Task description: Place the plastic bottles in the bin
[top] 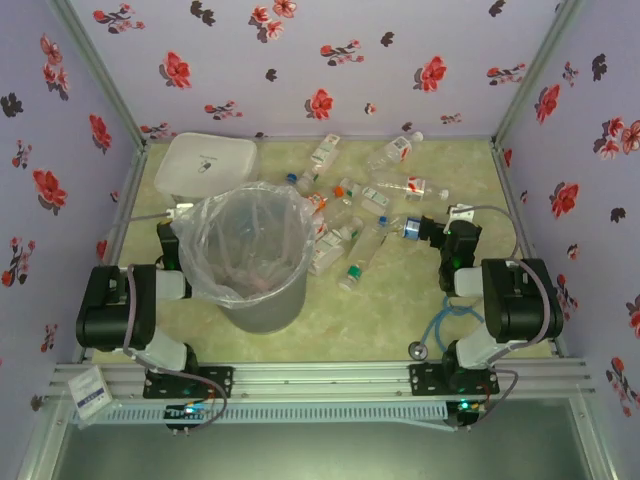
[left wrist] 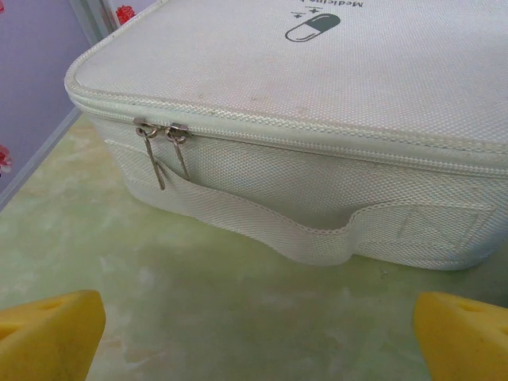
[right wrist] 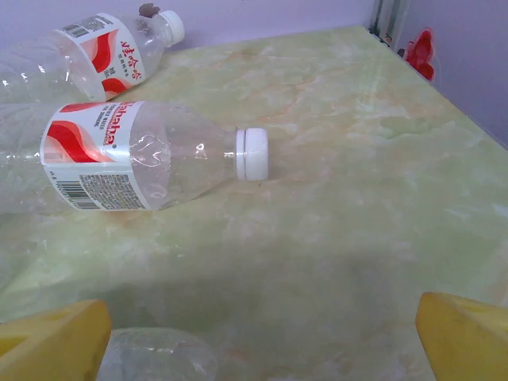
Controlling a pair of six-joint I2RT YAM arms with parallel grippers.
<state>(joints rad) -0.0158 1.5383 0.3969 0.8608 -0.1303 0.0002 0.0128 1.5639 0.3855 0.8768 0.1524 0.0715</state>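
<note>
Bottles (right wrist: pixel 119 155) lie just ahead-left of the right gripper (right wrist: pixel 254 341), spread apparently to take one; the left gripper (left wrist: pixel 254 333), also spread and empty, faces a white zip case (left wrist: pixel 317 95), the bin (top: pixel 262 312) at its right.

The bin (top: pixel 262 312) stands on the bench (top: pixel 390 310) left of centre. Behind it, toward the far left corner, lies a zipped case (top: pixel 210 160), with the left tool (left wrist: pixel 258 337) just before the case's near side. The plastic bottles (top: pixel 365 205) lie scattered right of the bin, reaching back toward the far wall. The right tool (top: pixel 418 230) sits at the scatter's right edge. One bottle (right wrist: pixel 155 357) seems to lie low between its fingers, and two more lie on their sides ahead.
</note>
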